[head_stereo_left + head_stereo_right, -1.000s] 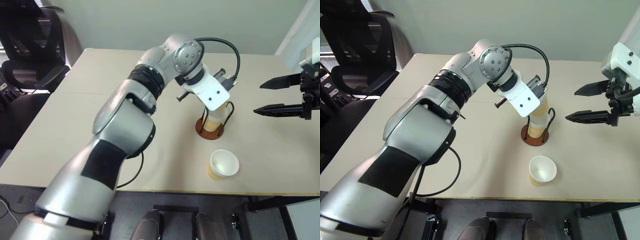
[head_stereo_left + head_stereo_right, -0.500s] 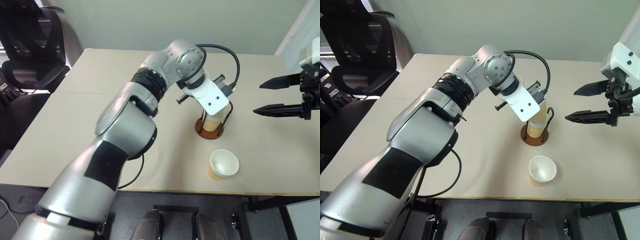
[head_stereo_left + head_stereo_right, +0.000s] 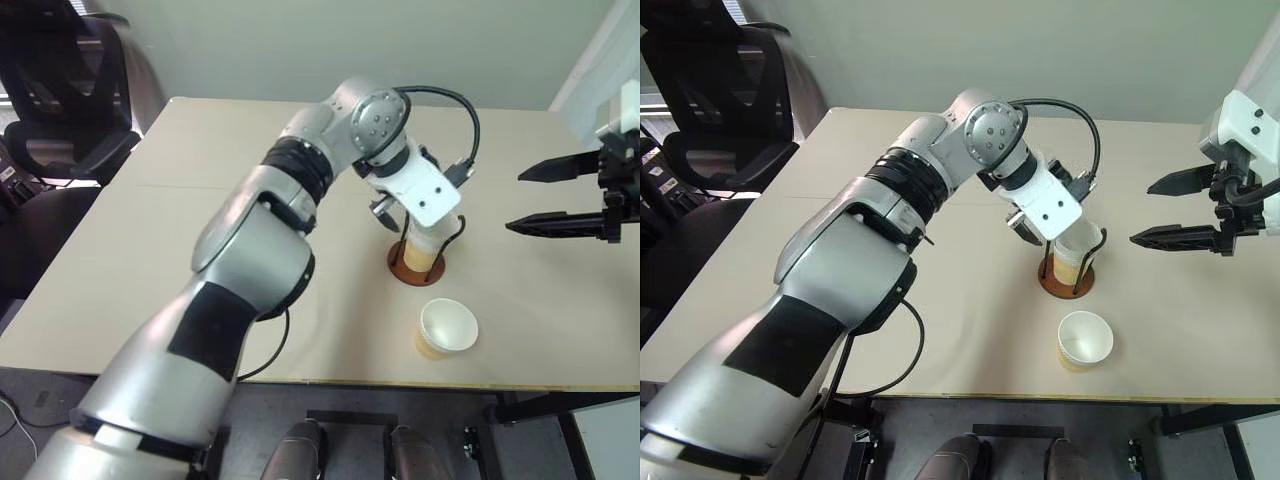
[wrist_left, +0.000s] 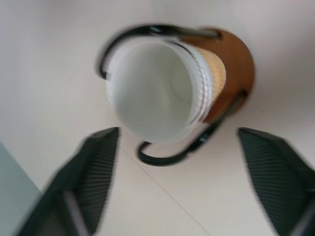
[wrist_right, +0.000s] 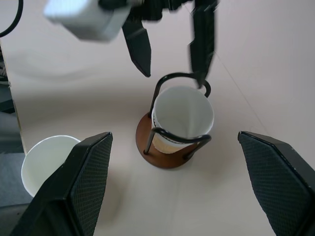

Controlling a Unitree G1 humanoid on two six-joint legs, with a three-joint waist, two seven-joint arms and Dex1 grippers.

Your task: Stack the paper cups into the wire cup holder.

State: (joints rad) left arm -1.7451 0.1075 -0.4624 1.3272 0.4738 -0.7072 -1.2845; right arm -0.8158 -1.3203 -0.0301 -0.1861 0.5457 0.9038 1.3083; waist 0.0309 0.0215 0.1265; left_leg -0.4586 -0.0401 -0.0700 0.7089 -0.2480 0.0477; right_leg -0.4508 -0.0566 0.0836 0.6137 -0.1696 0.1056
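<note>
Left wrist view: the left gripper (image 4: 184,189) has its fingers spread wide, just above the stacked cups (image 4: 157,93) in the holder (image 4: 231,64); the right gripper (image 3: 1170,222) gapes too.

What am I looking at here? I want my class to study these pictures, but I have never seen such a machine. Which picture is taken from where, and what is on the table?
This is a humanoid robot with two arms, each ending in a two-fingered gripper. Two pictures come from cameras on its head, looking down over a beige table. The other two come from cameras on its wrists, looking along the fingers.

On the table stands a wire cup holder with stacked paper cups nested in it. One more paper cup stands loose in front.

The left gripper hangs open just above the holder, holding nothing. The right gripper waits open off to the side, also holding nothing.
</note>
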